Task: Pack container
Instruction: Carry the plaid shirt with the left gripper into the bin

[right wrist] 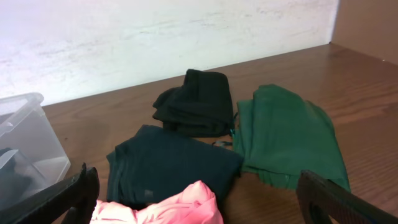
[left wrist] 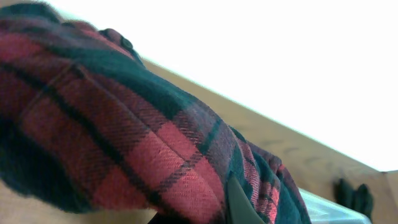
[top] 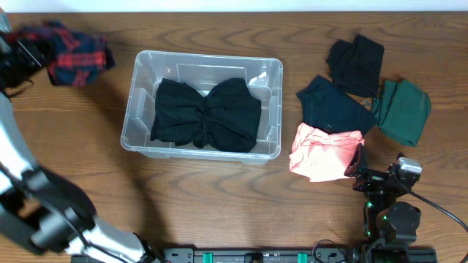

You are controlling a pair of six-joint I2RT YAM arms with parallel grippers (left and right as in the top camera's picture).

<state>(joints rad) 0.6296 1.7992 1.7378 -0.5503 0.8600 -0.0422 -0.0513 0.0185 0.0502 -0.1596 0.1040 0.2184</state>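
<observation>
The clear plastic container (top: 136, 109) stands mid-table and holds a black garment (top: 206, 113). Its corner shows in the left wrist view (left wrist: 329, 213) and the right wrist view (right wrist: 25, 124). My left gripper (top: 28, 55) is at the far left, shut on a red plaid garment (top: 73, 60) that fills the left wrist view (left wrist: 124, 124). My right gripper (top: 358, 166) is open and empty at the near edge of a pink garment (top: 322, 151). The pink cloth lies on the table, left of its spread fingers (right wrist: 199, 202).
Right of the container lie a dark navy garment (top: 333, 106), a black garment (top: 356, 64) and a green garment (top: 404, 109). They also show in the right wrist view: navy (right wrist: 168, 162), black (right wrist: 196, 99), green (right wrist: 286, 137). A wall is behind the table.
</observation>
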